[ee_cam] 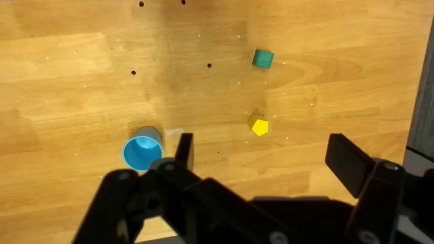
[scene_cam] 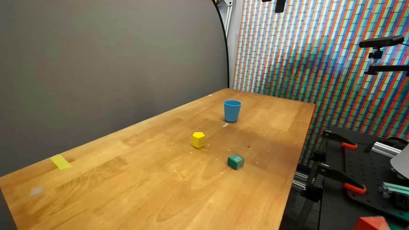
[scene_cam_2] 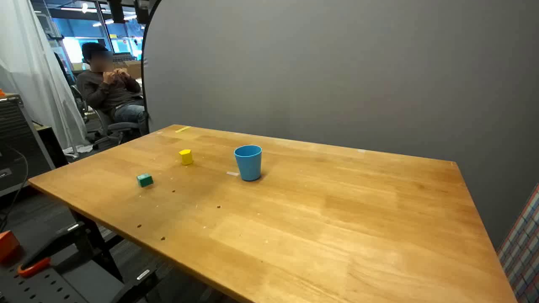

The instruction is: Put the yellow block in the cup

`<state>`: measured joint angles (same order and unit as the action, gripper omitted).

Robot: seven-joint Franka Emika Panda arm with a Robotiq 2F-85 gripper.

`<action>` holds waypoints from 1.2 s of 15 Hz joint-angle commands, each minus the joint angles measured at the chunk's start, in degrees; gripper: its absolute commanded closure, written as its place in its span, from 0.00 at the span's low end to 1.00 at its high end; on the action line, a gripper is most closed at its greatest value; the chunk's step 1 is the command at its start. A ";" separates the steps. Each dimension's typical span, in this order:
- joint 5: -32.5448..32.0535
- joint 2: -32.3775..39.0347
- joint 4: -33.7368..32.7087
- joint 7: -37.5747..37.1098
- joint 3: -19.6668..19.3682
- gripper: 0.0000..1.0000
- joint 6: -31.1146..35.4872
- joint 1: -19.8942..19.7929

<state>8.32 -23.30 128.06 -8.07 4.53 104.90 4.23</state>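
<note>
The yellow block, a small bright piece with a five-sided top, stands on the wooden table in both exterior views (scene_cam: 198, 140) (scene_cam_2: 186, 157) and in the wrist view (ee_cam: 260, 127). The light blue cup stands upright in both exterior views (scene_cam: 232, 112) (scene_cam_2: 249, 165); its inside looks empty in the wrist view (ee_cam: 142, 154). Block and cup are apart. My gripper (ee_cam: 260, 145) is open with nothing between its fingers, high above the table. The block shows just beyond the gap between the fingertips. The fingertips also show at the top of an exterior view (scene_cam_2: 129, 19).
A dark green block (scene_cam: 235, 162) lies near the yellow block, towards the table's clamp side. A flat yellow tape strip (scene_cam: 61, 162) is at the far table edge. A whitish tape piece (ee_cam: 174, 131) lies beside the cup. Black clamps with orange handles (scene_cam: 340, 179) stand off the table edge.
</note>
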 commanded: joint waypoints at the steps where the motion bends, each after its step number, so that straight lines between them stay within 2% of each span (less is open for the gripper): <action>1: 0.06 0.02 -0.37 0.07 0.20 0.00 -0.18 -0.25; 5: -1.19 1.95 -0.78 -2.29 1.73 0.00 1.56 -0.27; 12: -14.10 16.68 -1.70 -20.39 12.20 0.00 15.68 1.53; 15: -19.12 23.78 -2.67 -28.42 12.74 0.00 20.51 3.03; 18: -21.25 30.51 -4.02 -32.58 10.61 0.00 23.60 4.89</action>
<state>-10.51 0.88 127.39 -36.60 17.36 126.09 7.29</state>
